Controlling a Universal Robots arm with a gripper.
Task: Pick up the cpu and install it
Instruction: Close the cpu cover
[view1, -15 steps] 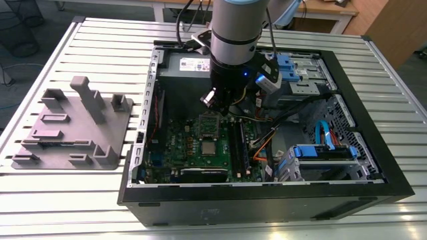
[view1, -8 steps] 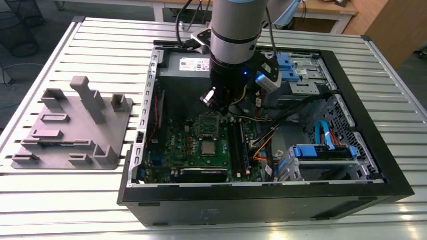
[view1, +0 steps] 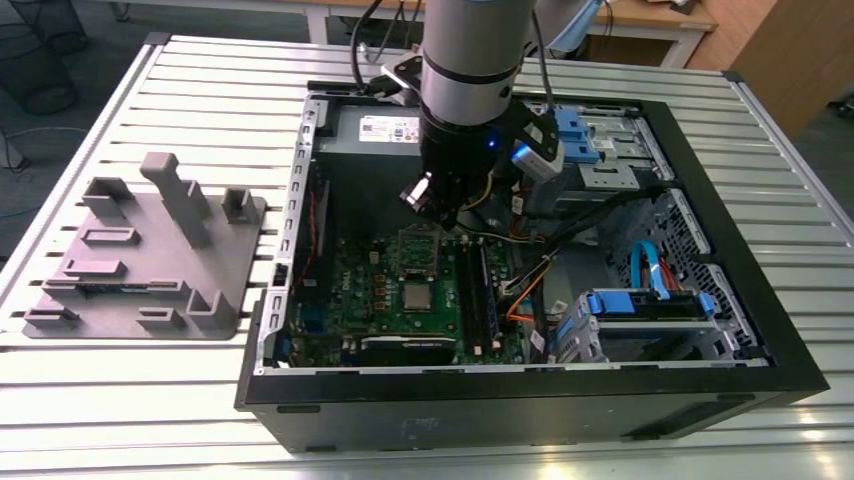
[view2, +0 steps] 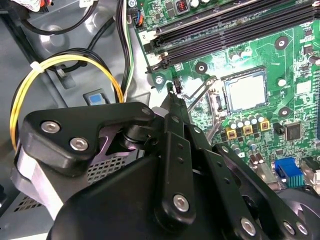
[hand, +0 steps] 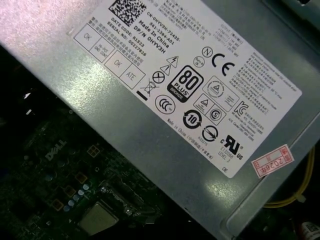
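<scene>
The cpu (view1: 419, 296) is a small silver-grey square lying flat in its socket on the green motherboard (view1: 360, 300) inside the open computer case. It also appears in both wrist views (view2: 245, 90) (hand: 97, 219). The hinged metal socket frame (view1: 420, 248) stands raised just behind the chip, and its lever (view2: 200, 95) is swung out. My gripper (view1: 438, 205) hangs above the board's rear part, behind the socket and clear of the chip. In the second wrist view the black gripper (view2: 172, 100) points toward the frame. Nothing shows held in it.
The grey power supply (hand: 175, 100) sits at the back of the case (view1: 534, 400). Yellow cables (view2: 65, 65) loop beside the gripper. Black memory slots (view2: 225, 30) run along the board. Blue drive cages (view1: 647, 305) fill the exterior view's right. A grey fixture tray (view1: 147, 260) rests outside the case.
</scene>
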